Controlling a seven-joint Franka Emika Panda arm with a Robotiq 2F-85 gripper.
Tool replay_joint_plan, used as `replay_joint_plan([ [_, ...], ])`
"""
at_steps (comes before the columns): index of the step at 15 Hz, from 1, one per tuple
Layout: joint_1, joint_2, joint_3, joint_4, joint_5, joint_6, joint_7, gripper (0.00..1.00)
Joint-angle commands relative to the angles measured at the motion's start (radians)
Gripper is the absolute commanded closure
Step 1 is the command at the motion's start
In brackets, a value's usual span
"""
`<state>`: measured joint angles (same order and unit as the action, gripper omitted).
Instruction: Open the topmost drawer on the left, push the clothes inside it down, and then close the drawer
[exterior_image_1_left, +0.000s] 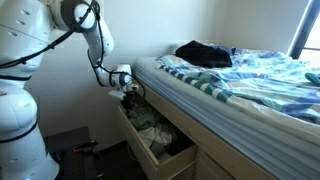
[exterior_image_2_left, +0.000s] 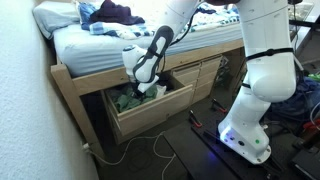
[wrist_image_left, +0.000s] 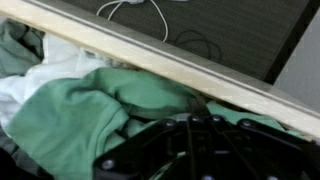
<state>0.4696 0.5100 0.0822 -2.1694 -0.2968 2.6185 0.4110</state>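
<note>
Topmost drawer, a long shallow box of pale tan wood (exterior_image_1_left: 133, 138) (exterior_image_2_left: 150, 117) (wrist_image_left: 150, 60), stands pulled out of the tan wooden bed frame (exterior_image_1_left: 230, 150) (exterior_image_2_left: 75, 95). Above it lies the mattress under blue-and-white striped bedding (exterior_image_1_left: 245, 75) (exterior_image_2_left: 85, 45). White robot arm (exterior_image_1_left: 85, 30) (exterior_image_2_left: 265, 60) reaches down into the drawer. Clothes, a soft heap in white, grey-green and dark tones (exterior_image_1_left: 152, 128) (exterior_image_2_left: 128, 101) (wrist_image_left: 80, 120), lie inside it. Black gripper (exterior_image_1_left: 128, 90) (exterior_image_2_left: 150, 88) (wrist_image_left: 190, 135) is closed tight with nothing held, its tip down at the heap. Wrist view: gripper at 6 o'clock, drawer front running from 10 to 4 o'clock.
</note>
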Motion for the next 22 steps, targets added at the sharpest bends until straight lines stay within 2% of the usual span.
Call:
replay_joint_plan([
  [1,-0.006,0.055,0.012,0.034,0.002,0.096,-0.075,1.0],
  [7,0.014,0.075,0.001,0.066,0.007,0.136,-0.112,1.0],
  [14,0.009,0.148,-0.016,0.089,0.009,0.251,-0.175,1.0],
  [17,0.018,0.221,-0.052,0.109,0.009,0.324,-0.191,1.0],
  [22,0.067,0.286,-0.146,0.122,0.019,0.357,-0.17,1.0],
])
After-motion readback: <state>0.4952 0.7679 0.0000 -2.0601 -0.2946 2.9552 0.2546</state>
